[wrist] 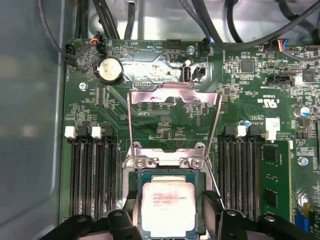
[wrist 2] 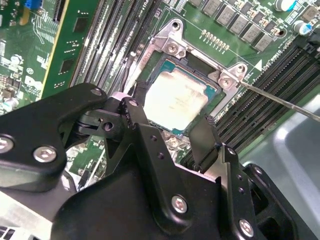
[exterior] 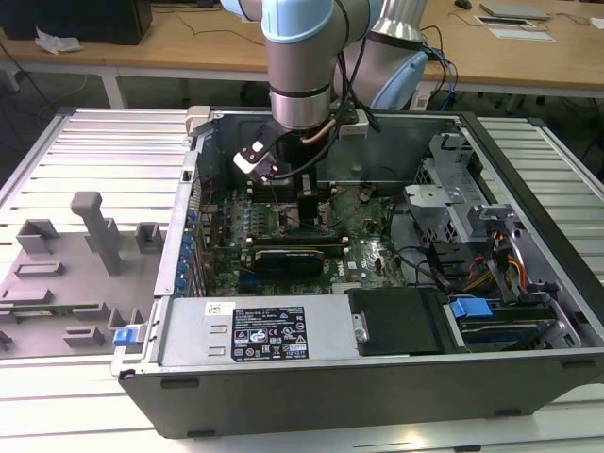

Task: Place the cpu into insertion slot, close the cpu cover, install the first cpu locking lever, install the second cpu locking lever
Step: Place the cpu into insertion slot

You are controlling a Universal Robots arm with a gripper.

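In both wrist views the cpu [wrist: 167, 205] [wrist 2: 175, 97], a silver-topped square chip, lies flat in the insertion slot [wrist: 200, 179]. My gripper [wrist: 170, 202] [wrist 2: 170, 114] hangs directly over it. One black fingertip [wrist: 131, 215] stands a little outside one chip edge and the other stands outside the opposite edge, so the gripper is open. The cpu cover [wrist: 175, 96], a silver frame plate, is swung up and away from the socket on its hinge [wrist: 170, 161]. Thin wire locking levers [wrist: 129, 125] [wrist 2: 280, 100] stand free beside it. In the exterior view the gripper [exterior: 307, 209] reaches down into the computer case.
Long black memory slots [wrist: 92, 185] [wrist: 240, 175] flank the socket, and a green card [wrist: 274, 180] stands beside them. Cables [wrist: 100, 20] hang above the board. In the exterior view the case wall [exterior: 179, 236], power supply [exterior: 274, 330] and drive cage [exterior: 500, 274] hem in the arm.
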